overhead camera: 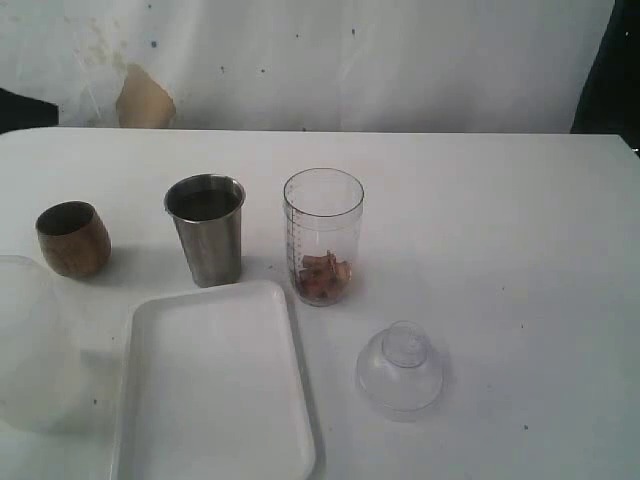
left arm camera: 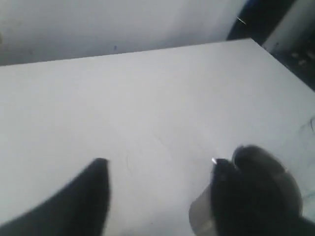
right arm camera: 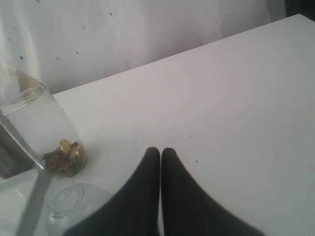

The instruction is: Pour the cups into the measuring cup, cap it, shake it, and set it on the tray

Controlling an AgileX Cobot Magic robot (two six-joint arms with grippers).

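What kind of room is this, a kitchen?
Probably a robot practice bench, not a kitchen: a plain white table backed by a stained white cloth sheet, with props laid out, like a tall clear plastic measuring cup and a flat white rectangular plastic tray.

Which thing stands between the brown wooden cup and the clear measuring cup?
The steel tumbler stands between the wooden cup and the measuring cup; the exterior view shows it.

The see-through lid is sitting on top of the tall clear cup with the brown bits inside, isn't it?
No. The lid lies on the table, off the tall clear cup, beside the white tray. The cup's top is open, and the brown bits are inside it. The exterior view shows this.
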